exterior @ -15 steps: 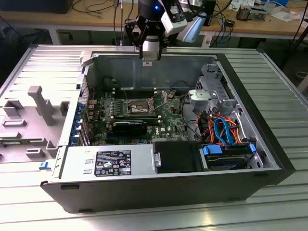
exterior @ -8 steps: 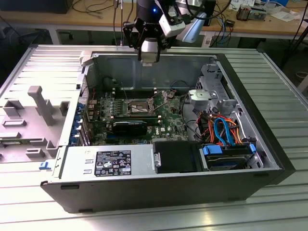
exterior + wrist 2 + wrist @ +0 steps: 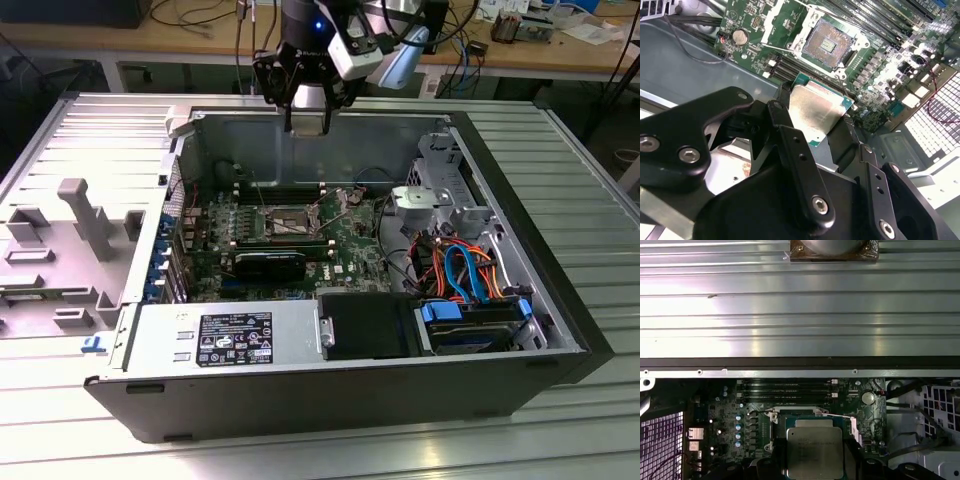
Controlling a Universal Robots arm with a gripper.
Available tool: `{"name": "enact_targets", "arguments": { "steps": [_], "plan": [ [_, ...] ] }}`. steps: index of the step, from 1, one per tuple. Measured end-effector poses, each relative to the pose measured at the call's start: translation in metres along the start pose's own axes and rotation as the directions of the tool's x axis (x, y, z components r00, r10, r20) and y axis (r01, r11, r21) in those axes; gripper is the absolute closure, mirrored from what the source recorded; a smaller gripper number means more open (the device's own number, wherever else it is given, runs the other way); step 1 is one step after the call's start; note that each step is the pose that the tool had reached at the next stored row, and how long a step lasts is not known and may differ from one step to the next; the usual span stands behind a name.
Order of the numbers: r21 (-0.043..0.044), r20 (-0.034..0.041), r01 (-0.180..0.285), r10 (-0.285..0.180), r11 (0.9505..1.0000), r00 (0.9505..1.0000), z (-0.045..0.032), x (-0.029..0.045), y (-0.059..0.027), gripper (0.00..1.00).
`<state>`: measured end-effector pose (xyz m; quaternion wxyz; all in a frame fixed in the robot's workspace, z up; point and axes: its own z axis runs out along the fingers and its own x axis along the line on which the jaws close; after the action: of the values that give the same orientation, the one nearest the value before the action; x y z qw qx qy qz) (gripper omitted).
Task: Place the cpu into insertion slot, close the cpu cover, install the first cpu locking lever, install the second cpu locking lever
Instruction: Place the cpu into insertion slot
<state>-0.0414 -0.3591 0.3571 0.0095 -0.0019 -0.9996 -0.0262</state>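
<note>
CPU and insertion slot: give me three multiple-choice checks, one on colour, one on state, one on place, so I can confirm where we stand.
1. The cpu has a top that is: A silver-grey; B blue; C red.
2. The insertion slot is: A empty, contacts bare; B filled by a chip; C under a heatsink.
3. The cpu is: A seated in the slot; B held in the gripper; C lying on the case floor.
Answers: 1 A, dull metal in both wrist views; 2 A, the contact field shows in the second wrist view; 3 B, the gripper clamps its edges.
</note>
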Motion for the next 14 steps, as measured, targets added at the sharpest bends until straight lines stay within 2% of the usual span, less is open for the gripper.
{"name": "enact_targets", "arguments": {
  "steps": [14],
  "plan": [
    [0.0002, 0.0001, 0.0, 0.0, 1.0, 1.0, 0.0063, 0.0002, -0.0016, 0.46]
  ]
}}
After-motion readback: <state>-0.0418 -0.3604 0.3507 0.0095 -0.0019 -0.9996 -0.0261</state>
